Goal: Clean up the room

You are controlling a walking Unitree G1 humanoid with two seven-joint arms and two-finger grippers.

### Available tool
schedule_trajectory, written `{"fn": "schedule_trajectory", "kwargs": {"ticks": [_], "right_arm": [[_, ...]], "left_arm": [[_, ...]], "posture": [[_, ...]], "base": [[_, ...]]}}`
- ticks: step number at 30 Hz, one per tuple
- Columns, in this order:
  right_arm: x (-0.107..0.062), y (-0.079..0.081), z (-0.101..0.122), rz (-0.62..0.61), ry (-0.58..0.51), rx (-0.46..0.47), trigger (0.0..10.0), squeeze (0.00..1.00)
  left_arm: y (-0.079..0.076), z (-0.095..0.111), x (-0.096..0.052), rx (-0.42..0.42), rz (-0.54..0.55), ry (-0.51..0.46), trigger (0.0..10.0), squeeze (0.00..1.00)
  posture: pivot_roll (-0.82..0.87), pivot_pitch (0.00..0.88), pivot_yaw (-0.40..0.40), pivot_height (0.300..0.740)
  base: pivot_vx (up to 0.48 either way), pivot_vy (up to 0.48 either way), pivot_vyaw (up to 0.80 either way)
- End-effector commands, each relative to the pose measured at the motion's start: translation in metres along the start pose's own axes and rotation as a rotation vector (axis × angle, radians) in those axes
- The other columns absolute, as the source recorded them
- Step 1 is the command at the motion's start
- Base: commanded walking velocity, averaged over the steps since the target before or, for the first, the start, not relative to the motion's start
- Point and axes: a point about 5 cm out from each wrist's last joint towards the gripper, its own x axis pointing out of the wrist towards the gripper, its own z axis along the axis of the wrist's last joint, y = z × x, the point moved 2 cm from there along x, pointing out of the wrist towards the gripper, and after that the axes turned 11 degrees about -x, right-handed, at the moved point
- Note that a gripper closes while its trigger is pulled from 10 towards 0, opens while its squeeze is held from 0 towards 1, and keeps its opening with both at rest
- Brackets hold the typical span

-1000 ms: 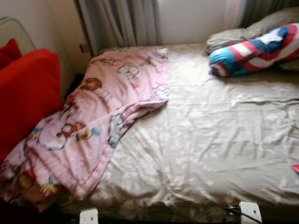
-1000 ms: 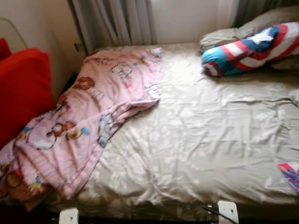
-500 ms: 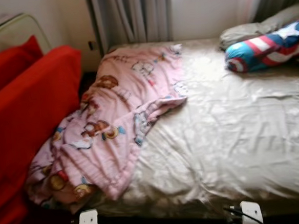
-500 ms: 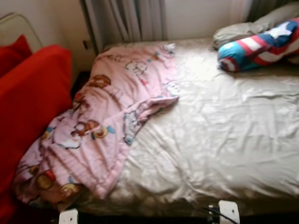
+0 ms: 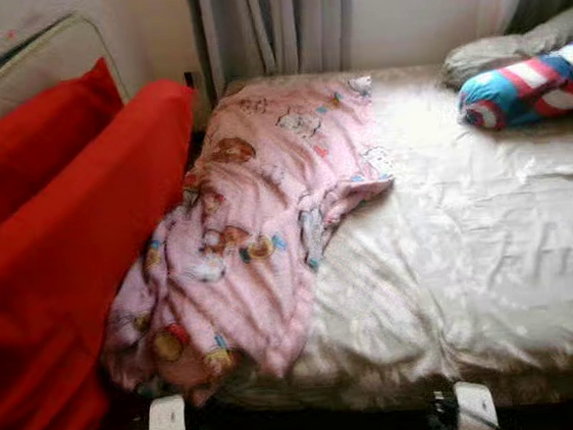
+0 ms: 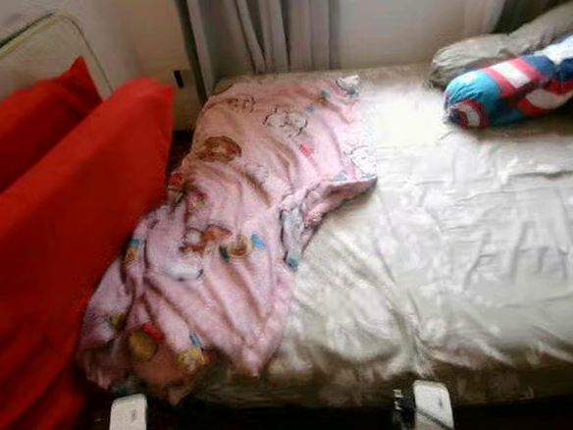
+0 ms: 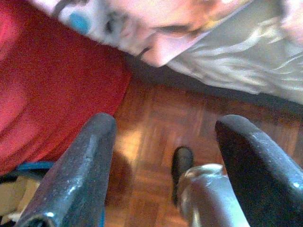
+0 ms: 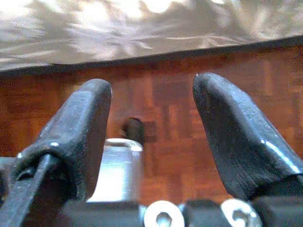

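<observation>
Hanging low, L gripper (image 7: 163, 156) w/ fingers (image 7: 75, 175) spread wide, empty, above wood parquet floor (image 7: 151, 123) by bed edge; red sofa (image 7: 52, 80) to one side, pink blanket corner (image 7: 156, 28) drooping off bed just ahead. R gripper (image 8: 149, 127) also wide open, empty, over parquet, beige sheet edge (image 8: 142, 33) beyond. Head view: pink cartoon blanket (image 5: 258, 227) crumpled along bed's left side, lower end spilling over foot edge next to red sofa (image 5: 63, 260). Beige sheet (image 5: 486, 250) wrinkled. Red-white-blue bolster pillow (image 5: 523, 85) at far right by grey pillow (image 5: 511, 47); curtains (image 5: 273, 24) behind
</observation>
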Motion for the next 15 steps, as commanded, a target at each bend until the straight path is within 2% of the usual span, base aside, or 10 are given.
{"fn": "schedule_trajectory", "kwargs": {"ticks": [1, 10, 15], "right_arm": [[-0.001, -0.0049, -0.003, -0.011, 0.009, 0.004, 10.0, 0.0], [-0.0008, -0.0038, -0.001, -0.002, -0.003, -0.011, 10.0, 0.0], [-0.0006, -0.0027, 0.0004, 0.003, -0.013, -0.017, 10.0, 0.0]], "left_arm": [[-0.0013, -0.0074, -0.0014, 0.005, -0.001, 0.027, 10.0, 0.0], [-0.0007, -0.0065, -0.0013, 0.001, -0.001, 0.023, 10.0, 0.0], [-0.0001, -0.0059, -0.0011, 0.008, -0.003, 0.024, 10.0, 0.0]], "posture": [[-0.03, 0.075, 0.012, 0.74], [-0.03, 0.071, 0.016, 0.74], [-0.03, 0.07, 0.02, 0.74]], "base": [[0.0, 0.0, 0.0], [0.0, 0.0, 0.0], [0.0, 0.0, 0.8]]}}
